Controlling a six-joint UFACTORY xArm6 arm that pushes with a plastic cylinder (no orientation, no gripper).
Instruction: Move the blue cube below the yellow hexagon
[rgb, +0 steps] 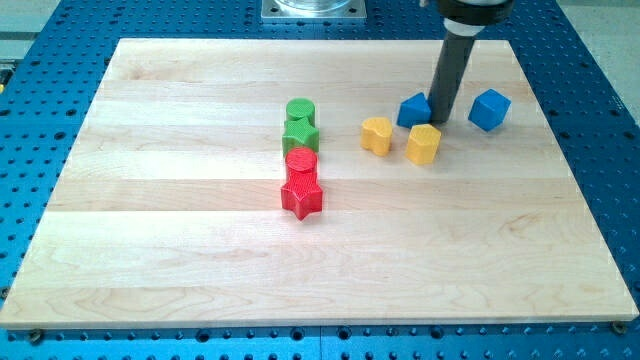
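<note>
blue cube (489, 109), no readable writing

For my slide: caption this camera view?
My tip sits between the blue triangular block and blue cube, above the yellow hexagon.

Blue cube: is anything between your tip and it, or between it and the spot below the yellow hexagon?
Nothing visible: my tip sits to the view's left of the blue cube with only bare board between, and the stretch down to below the yellow hexagon is open too.

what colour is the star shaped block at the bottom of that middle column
Red. The star shows clearly in the camera view, the only one.
</note>
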